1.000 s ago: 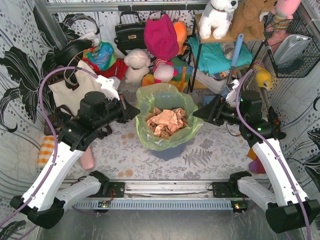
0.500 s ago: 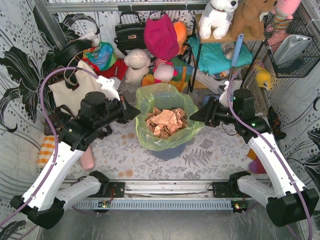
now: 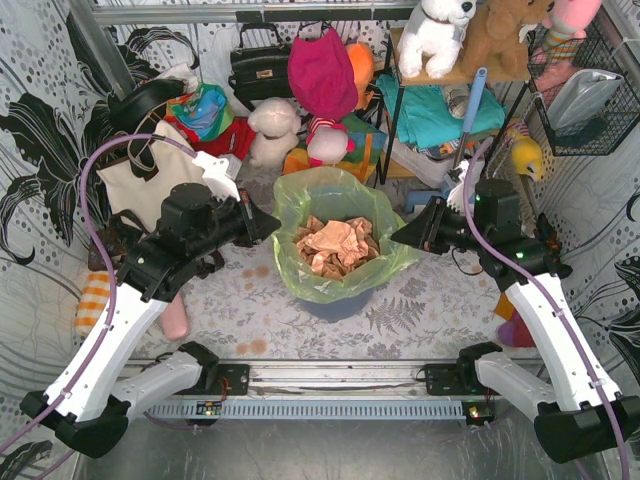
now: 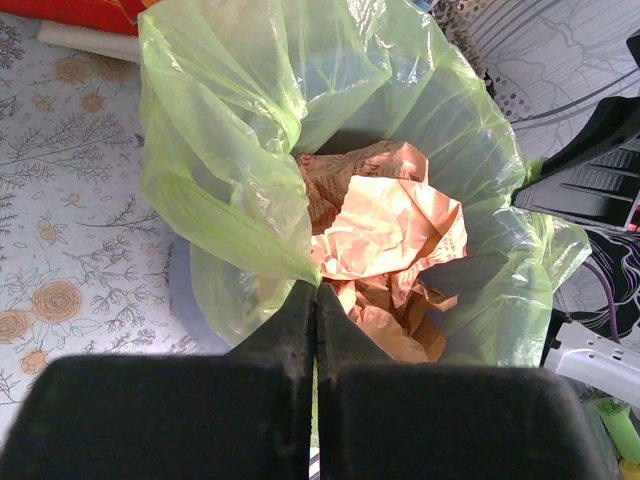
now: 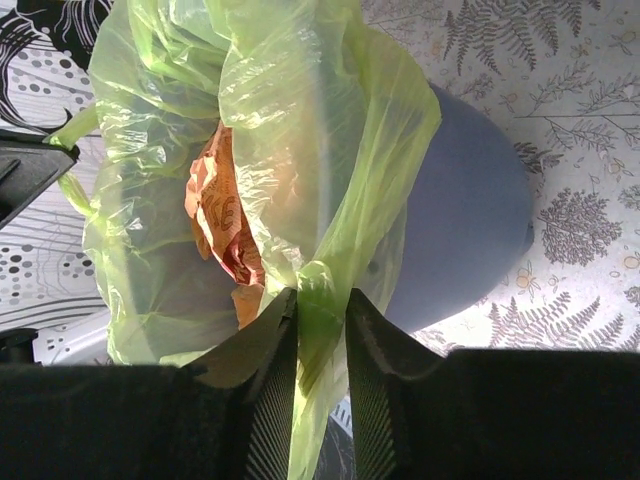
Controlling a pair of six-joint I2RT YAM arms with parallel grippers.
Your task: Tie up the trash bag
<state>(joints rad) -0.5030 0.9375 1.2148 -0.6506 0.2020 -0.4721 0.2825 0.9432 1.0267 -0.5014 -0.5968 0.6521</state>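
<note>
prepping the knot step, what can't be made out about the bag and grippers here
- Left wrist view: how much bag the left gripper pinches; its shut fingers cover the fold.
- Right wrist view: where the bag strip in the right gripper ends; the bottom edge cuts it off.
- All views: the bag's bottom, under scraps.
- Top view: most of the bin, under the bag.

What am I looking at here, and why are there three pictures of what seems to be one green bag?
These are two white robot arms. One picture looks down from above; the other two come from cameras on the wrists, so black fingers fill their bottom. On the table stands a blue-grey bin lined with the trash bag, crumpled tan paper inside. The left gripper pinches the bag's rim on one side, the right gripper is still closing around it on the other.
</note>
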